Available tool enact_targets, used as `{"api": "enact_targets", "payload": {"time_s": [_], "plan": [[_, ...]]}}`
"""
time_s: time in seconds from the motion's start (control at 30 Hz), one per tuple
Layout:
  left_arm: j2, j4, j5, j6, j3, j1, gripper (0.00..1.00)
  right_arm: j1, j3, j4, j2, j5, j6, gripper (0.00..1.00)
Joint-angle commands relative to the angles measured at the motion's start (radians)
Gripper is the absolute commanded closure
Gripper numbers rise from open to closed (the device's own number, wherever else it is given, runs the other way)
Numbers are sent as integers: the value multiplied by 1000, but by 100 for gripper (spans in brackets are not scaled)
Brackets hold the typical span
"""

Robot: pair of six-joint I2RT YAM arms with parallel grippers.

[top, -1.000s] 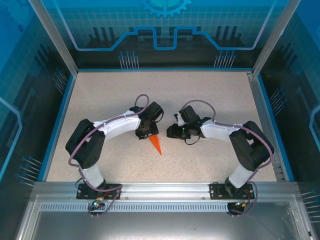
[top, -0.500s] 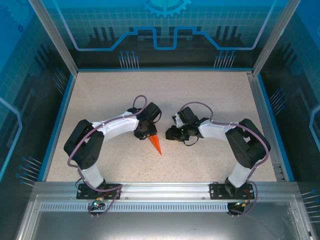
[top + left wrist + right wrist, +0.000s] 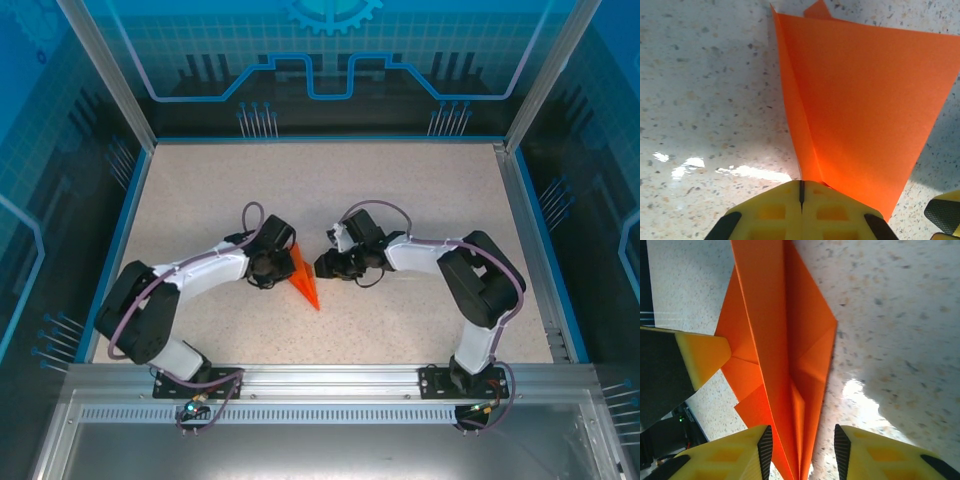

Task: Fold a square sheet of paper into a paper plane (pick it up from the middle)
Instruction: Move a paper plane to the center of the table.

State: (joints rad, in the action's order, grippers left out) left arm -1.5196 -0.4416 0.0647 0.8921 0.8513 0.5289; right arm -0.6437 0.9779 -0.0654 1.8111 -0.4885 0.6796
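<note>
Left gripper (image 3: 801, 194) is seen with its yellow fingers (image 3: 765, 210) pressed together, clamped on the near edge of the paper plane (image 3: 860, 110). From that pinch the orange paper fans away over the speckled table (image 3: 705, 90), one fold standing up along its left side. In the top view the left gripper (image 3: 282, 263) is placed against the plane's left flank, near the middle of the table (image 3: 200, 190).

The paper plane (image 3: 303, 282) is shown as a slim orange dart between the two grippers, its sharp tip pointed toward the near rail (image 3: 320, 375).

To the right, the right gripper (image 3: 322, 264) is set just beside the plane. In its own wrist view the right gripper (image 3: 802, 442) is held with jaws apart, and the centre crease of the plane (image 3: 775, 340) runs down between them, a gap being left on either side.

A gear emblem (image 3: 333, 12) is printed on the far wall. The blue border (image 3: 118, 240) lies well apart from the paper, and broad bare table is left behind and to both sides.
</note>
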Motion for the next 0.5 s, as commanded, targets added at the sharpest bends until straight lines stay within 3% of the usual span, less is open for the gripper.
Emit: {"api": "enact_targets", "payload": {"time_s": [0.0,0.23,0.47], "plan": [[45,79,-44,-30,-44,-21,100,-34,59,-33,22,-42,-52,58],[65,116,-85,-28,-108,-38,99,-71,165,-155,84,-43,-135,58],[88,126,-88,-21,-145,-41,98,-87,175,-207,104,53,-148,57]]}}
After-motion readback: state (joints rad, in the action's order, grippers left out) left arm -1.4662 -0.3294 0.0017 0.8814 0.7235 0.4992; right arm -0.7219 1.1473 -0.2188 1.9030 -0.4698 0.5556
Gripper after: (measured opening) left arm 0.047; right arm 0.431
